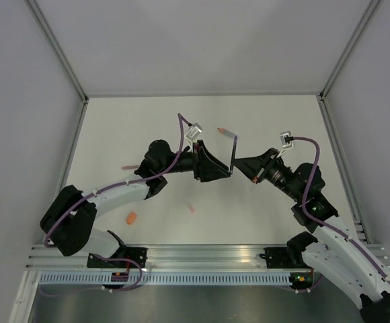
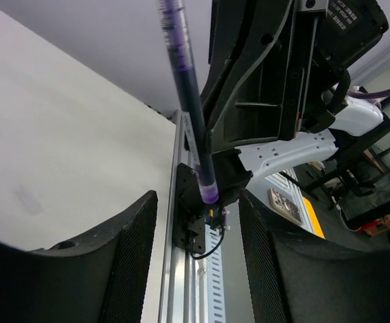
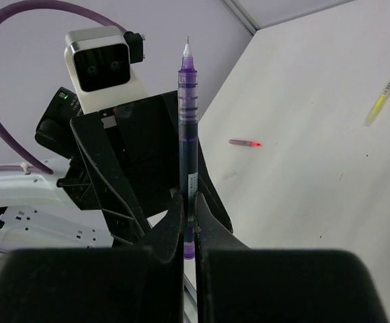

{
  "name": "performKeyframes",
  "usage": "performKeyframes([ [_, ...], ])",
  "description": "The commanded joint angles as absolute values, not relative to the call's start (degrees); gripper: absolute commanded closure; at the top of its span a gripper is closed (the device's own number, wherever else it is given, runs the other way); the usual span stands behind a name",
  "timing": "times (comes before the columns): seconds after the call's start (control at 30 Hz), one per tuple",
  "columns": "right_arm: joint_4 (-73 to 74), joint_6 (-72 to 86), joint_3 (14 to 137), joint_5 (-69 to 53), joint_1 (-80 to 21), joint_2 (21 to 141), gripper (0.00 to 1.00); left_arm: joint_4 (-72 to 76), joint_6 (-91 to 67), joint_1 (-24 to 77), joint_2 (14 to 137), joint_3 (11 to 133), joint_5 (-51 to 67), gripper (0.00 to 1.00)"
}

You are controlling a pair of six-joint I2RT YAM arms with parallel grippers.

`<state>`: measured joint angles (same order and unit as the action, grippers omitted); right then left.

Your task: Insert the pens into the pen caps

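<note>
My right fingers [image 3: 165,245] are pinching the dark purple pen [image 3: 187,134] near its back end, holding it in the air between the arms. My left fingers [image 2: 131,256] are standing spread either side of that end, not touching. Looks like a mid-air handover. Next, the left is needing to close squarely on the barrel. Orange pen cap [image 1: 132,219] and pale pink pen cap [image 1: 191,208] are lying on the tabletop [image 1: 276,215], well apart from the pen.

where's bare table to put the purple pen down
Widest free patch: the far strip of table between the grey pen and the back wall. Also open: the near middle, between the pink cap and the right arm. Crowded at centre, where the left fingers and right fingers meet around the purple pen.
</note>
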<state>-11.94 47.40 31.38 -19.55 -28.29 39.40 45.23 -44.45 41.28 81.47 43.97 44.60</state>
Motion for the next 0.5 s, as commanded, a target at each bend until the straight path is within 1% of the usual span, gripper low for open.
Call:
performKeyframes([
  [0.0,-12.7,47.5,31.1,-19.5,-28.5,38.8,1.0,48.8,-44.5,43.5,83.1,48.2,46.5,0.43],
  [0.1,-12.4,47.5,30.9,-20.0,-28.6,39.1,1.0,45.5,-42.8,44.8,84.2,50.4,46.1,0.48],
  [0.2,-12.3,47.7,30.4,-20.0,-28.5,38.6,1.0,45.8,-43.1,45.2,84.7,50.6,45.6,0.54],
  [0.33,-11.9,47.5,29.9,-19.2,-28.5,37.7,1.0,45.8,-43.0,45.6,84.4,50.4,45.4,0.6],
  [0.47,-12.0,47.4,29.9,-19.0,-28.6,37.9,1.0,45.5,-43.0,46.1,84.8,50.6,45.7,0.62],
])
